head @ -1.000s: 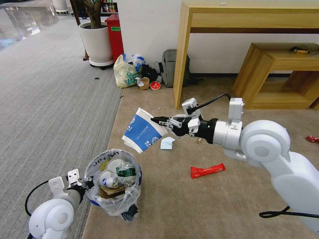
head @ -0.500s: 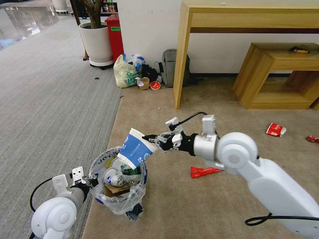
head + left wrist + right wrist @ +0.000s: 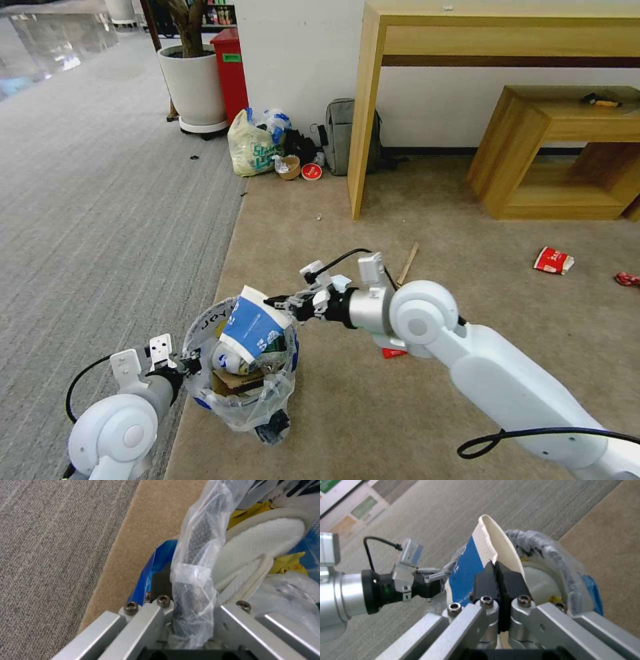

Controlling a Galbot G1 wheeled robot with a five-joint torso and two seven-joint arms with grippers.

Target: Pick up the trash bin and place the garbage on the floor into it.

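The right hand (image 3: 500, 580) was closed on the rim of a blue-white paper cup (image 3: 476, 562), its two black fingers (image 3: 485, 580) pressed flat against the cup wall. The cup stood tilted over the mouth of the trash bin (image 3: 560, 562), whose clear plastic liner was rolled over the rim. The left hand (image 3: 431, 578) gripped the bin's left edge. Beige-brown floor (image 3: 613, 542) lay beside grey ribbed carpet (image 3: 520, 502).

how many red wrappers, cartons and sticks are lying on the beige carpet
wrappers: 2
carton: 1
stick: 1
total: 4
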